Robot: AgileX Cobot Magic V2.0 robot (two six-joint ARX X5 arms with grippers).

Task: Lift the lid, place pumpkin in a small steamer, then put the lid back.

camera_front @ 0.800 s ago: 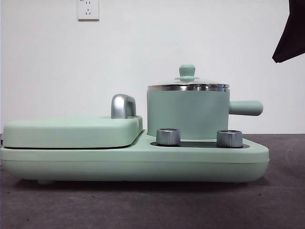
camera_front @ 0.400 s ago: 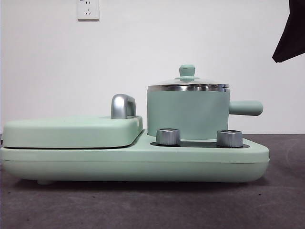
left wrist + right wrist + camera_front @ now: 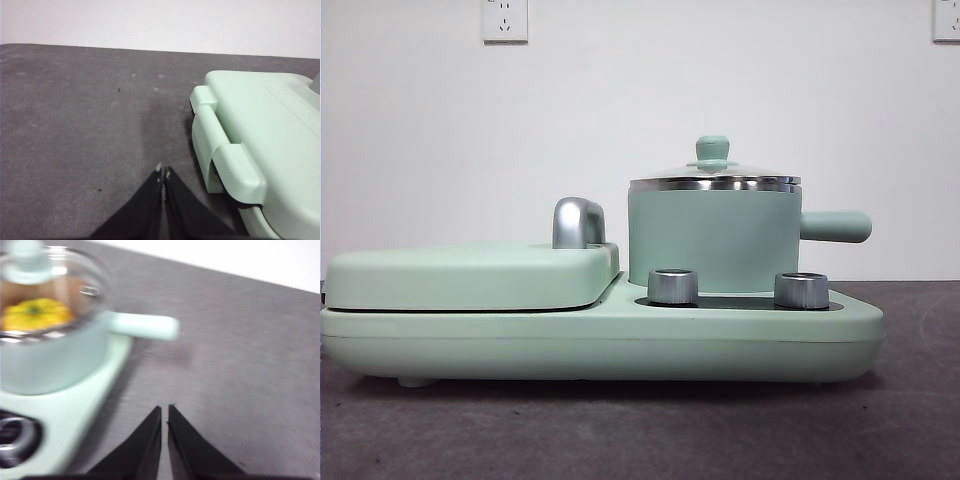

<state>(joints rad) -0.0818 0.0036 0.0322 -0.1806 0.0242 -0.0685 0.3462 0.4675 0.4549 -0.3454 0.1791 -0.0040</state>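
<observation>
The small steamer [image 3: 714, 240] stands on the right side of the mint-green cooker base [image 3: 600, 340], its side handle [image 3: 835, 226] pointing right. The glass lid [image 3: 713, 172] sits on it, knob up. In the blurred right wrist view the yellow pumpkin [image 3: 35, 314] lies inside the steamer [image 3: 55, 360] under the lid [image 3: 55, 280]. My right gripper [image 3: 164, 409] is shut and empty, over the table beside the steamer's handle [image 3: 145, 326]. My left gripper [image 3: 163, 173] is shut and empty, over the table near the cooker's griddle end [image 3: 260, 140]. No gripper shows in the front view.
A flat mint-green griddle cover [image 3: 470, 275] with a steel handle [image 3: 578, 222] fills the cooker's left side. Two steel dials [image 3: 673, 286] [image 3: 801, 290] stand at the front of the base. Dark grey table [image 3: 640, 430], white wall with sockets [image 3: 505, 20] behind.
The black arm tip at the top right corner of the front view has gone out of view. The steamer, lid and cooker have not moved.
</observation>
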